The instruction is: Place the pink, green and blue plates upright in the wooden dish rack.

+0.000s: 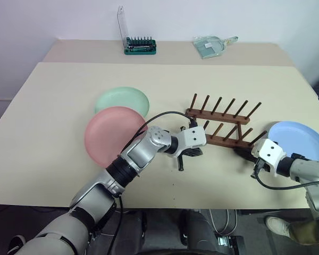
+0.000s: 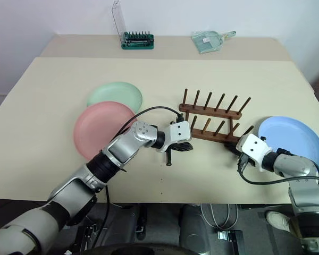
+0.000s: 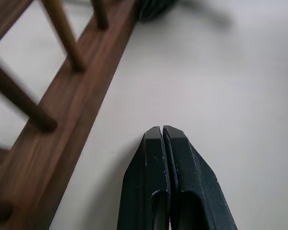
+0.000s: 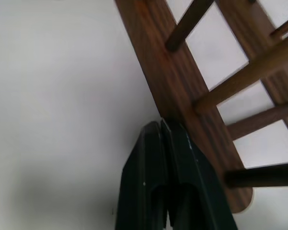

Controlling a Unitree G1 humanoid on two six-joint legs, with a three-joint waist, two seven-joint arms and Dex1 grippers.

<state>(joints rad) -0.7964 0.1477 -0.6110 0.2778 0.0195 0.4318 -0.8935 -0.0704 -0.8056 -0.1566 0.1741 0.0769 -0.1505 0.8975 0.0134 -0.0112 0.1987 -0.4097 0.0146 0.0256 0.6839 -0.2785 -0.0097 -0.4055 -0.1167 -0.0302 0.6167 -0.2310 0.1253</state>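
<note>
The dark wooden dish rack [image 1: 223,125] stands empty at the table's middle right. The pink plate [image 1: 114,135] lies flat to its left, overlapping the green plate [image 1: 122,100] behind it. The blue plate [image 1: 300,141] lies flat at the right edge. My left gripper [image 1: 194,152] is shut and empty, low over the table beside the left end of the rack's near rail [image 3: 72,124]. My right gripper [image 1: 244,154] is shut too, with nothing in it. Its tips [image 4: 161,125] are against the right end of that rail [image 4: 182,91].
A green tool holder with a clear lid [image 1: 140,47] and a clear plastic scoop [image 1: 211,45] sit at the back of the table. Both arms reach in across the table's front edge [image 1: 202,204]. Bare tabletop lies in front of the rack.
</note>
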